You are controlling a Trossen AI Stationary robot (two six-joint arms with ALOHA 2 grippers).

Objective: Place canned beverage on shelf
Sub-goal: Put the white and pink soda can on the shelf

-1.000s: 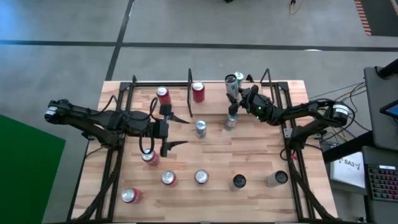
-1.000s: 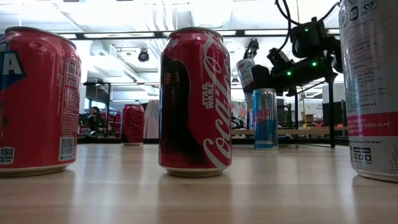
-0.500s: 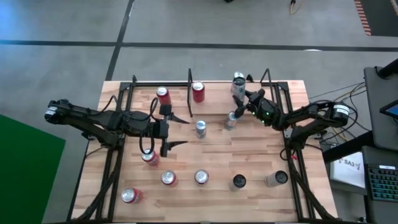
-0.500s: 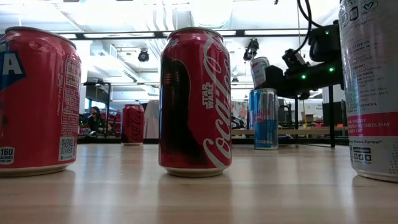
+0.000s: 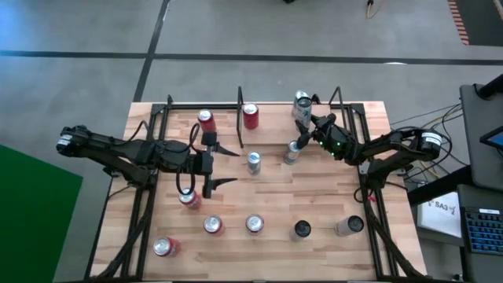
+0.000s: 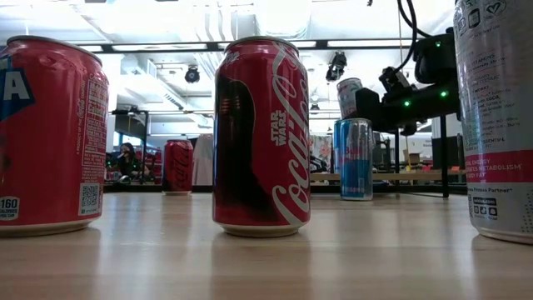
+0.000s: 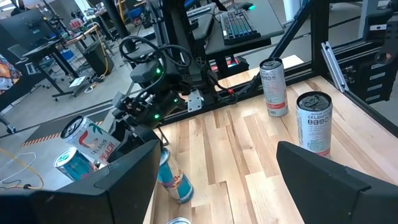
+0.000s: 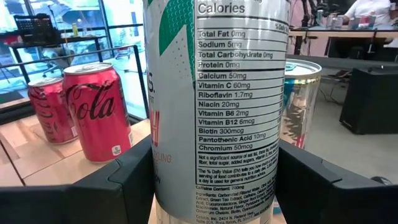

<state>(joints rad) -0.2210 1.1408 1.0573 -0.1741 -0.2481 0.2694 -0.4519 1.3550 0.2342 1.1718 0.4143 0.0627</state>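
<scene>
From above, the right claw is clamped on a tall white drink can at the desk's one o'clock edge, over the small light-wood shelf with black rails. The left claw, fingers apart, waits at nine o'clock. The right wrist view shows the white can gripped between both fingers.

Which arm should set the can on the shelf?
Right. The right gripper already holds the white can over the shelf. The left gripper is open and empty, mid-table.
</scene>
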